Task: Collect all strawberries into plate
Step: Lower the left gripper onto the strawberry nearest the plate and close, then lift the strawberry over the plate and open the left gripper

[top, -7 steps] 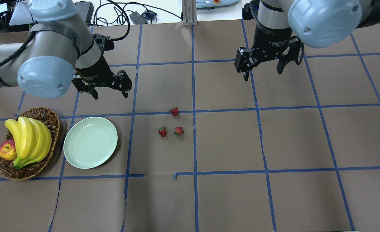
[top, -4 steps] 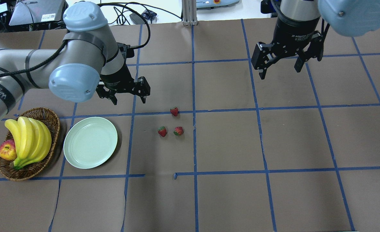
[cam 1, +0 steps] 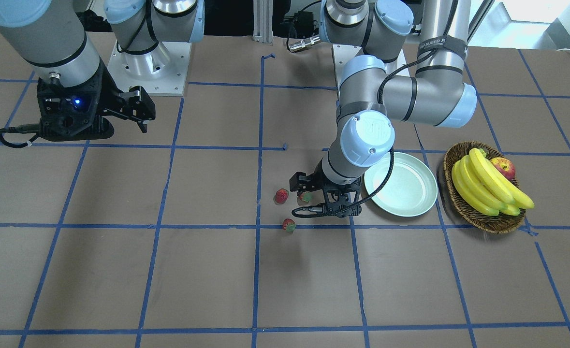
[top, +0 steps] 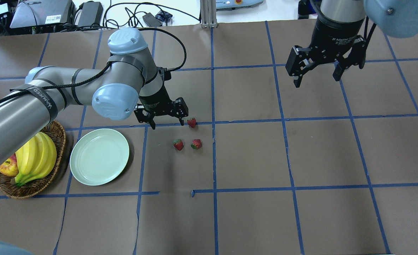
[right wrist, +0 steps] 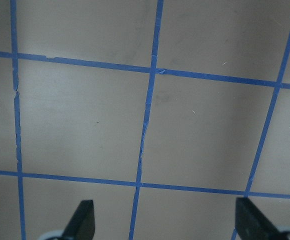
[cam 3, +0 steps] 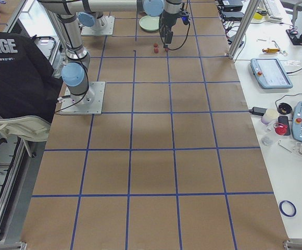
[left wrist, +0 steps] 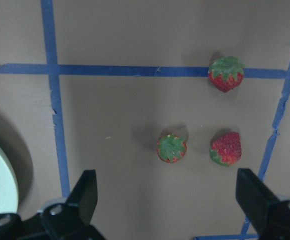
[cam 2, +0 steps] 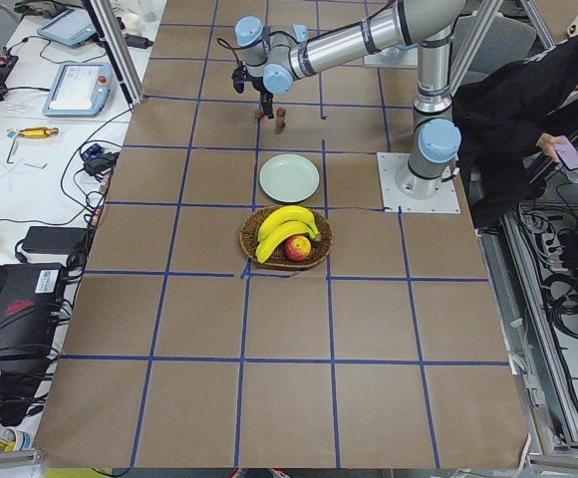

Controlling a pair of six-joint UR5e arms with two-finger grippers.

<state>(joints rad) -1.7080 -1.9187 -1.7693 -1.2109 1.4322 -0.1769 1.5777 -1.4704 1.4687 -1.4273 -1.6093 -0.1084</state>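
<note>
Three small red strawberries lie on the brown paper near the table's middle: one (top: pixel 191 122) on a blue tape line, two (top: pixel 178 144) (top: pixel 196 144) nearer the robot. In the left wrist view the strawberries (left wrist: pixel 226 74) (left wrist: pixel 172 148) (left wrist: pixel 226 148) lie ahead of the fingers (left wrist: pixel 82 195). The empty mint plate (top: pixel 99 157) sits to their left. My left gripper (top: pixel 167 124) hangs open just left of the far berry, holding nothing. My right gripper (top: pixel 316 82) hangs open and empty over bare table at the far right.
A wicker basket (top: pixel 59 136) with bananas (top: pixel 35 156) and an apple (top: pixel 6 167) stands left of the plate. Blue tape lines grid the paper. Cables and devices lie beyond the far edge. A seated person (cam 3: pixel 15 67) is behind the robot.
My left arm has swung right and nearer, from behind the plate to beside the far strawberry. My right gripper has drifted to the right. Both stayed open; the berries have not moved.
</note>
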